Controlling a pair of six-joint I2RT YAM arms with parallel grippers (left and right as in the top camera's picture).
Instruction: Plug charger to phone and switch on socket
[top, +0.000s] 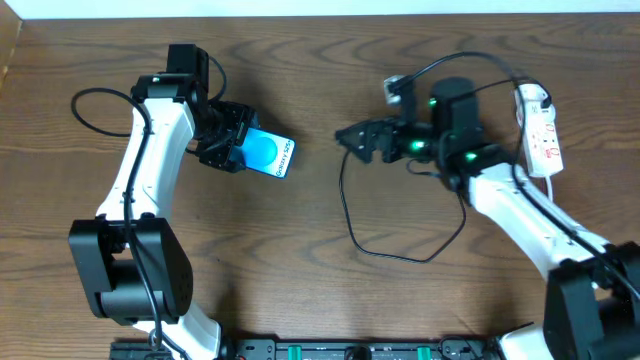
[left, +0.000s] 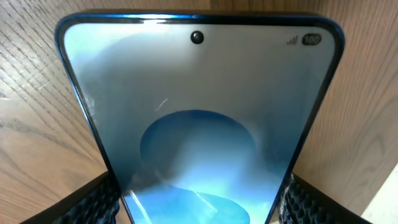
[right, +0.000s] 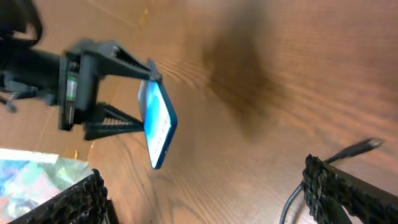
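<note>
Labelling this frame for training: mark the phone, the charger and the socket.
phone (top: 268, 152), overhead view, middle of its blue screen.
charger (right: 364, 145), right wrist view, free end of the black cable.
socket (top: 541, 135), overhead view, middle of the white strip.

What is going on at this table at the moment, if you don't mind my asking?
The left fingers are clamped on the phone, which is tilted up with its screen lit. The right fingers point toward it and look spread apart. The charger has its plug tip beside one of them and is not yet in the phone. The socket lies untouched on the far right.
</note>
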